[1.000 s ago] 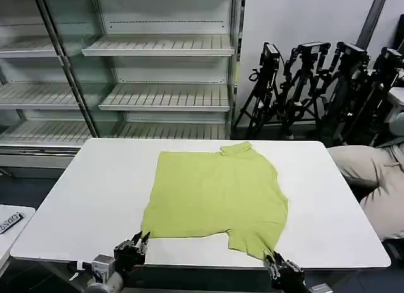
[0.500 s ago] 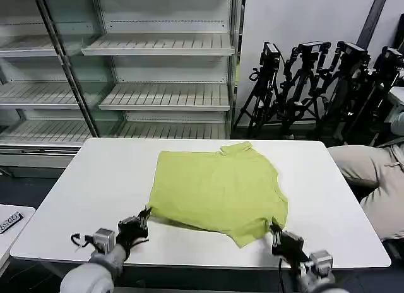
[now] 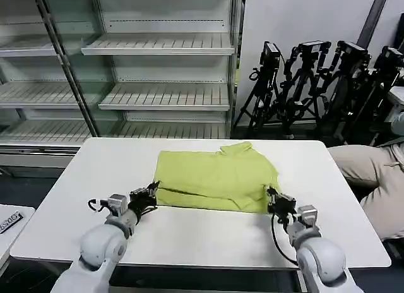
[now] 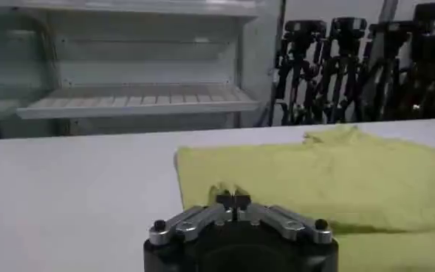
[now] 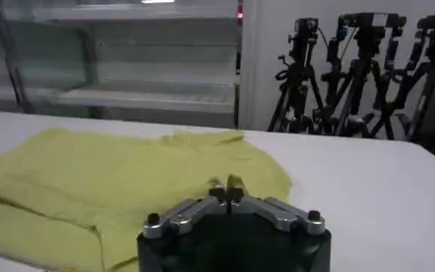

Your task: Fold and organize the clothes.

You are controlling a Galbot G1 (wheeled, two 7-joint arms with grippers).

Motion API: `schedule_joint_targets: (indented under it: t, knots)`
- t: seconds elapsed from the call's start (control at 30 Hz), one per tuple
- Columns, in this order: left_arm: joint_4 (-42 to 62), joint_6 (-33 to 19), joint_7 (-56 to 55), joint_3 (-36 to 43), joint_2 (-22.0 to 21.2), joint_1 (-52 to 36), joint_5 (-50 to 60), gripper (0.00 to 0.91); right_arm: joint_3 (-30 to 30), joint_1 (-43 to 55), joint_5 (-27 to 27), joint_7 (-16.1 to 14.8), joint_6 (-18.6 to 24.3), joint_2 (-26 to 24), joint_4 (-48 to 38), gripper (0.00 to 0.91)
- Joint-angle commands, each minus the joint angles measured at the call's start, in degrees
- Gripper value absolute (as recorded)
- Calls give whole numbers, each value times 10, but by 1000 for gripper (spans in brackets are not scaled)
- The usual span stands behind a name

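You had the left tool [image 3: 150,195] and right tool [image 3: 273,199] each pinched closed on a near corner of the shirt [image 3: 218,174], its near side doubled over toward the far side, mid-counter [image 3: 95,173].

Lime-green collared shirt [image 3: 218,178] lies mid-table, its near side seemingly folded over.

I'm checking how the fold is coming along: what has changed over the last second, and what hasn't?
Both grippers carried the shirt's near side away from the robot, up and over toward the far sleeve. The left gripper and right gripper, each shut on a near corner, went from the table's near edge to mid-table, so the shirt now lies folded roughly in half. The far side stayed in place, as did the table.
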Motion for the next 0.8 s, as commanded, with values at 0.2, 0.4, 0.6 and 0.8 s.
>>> schedule_joint_targets:
  t: [0.2, 0.4, 0.6, 0.8]
  knots:
    - [67, 0, 7, 19, -6, -50, 24, 907, -16, 55, -14, -6, 1, 17, -77, 907]
    - [67, -5, 4, 11, -9, -49, 26, 907, 4, 25, -6, 1, -4, 4, -39, 907]
    - [-4, 1, -12, 4, 18, -18, -3, 907, 37, -61, 5, 10, -18, -24, 39, 907]
    - [-17, 2, -31, 25, 38, 46, 7, 675, 57, -101, 6, 15, -23, -24, 55, 907]
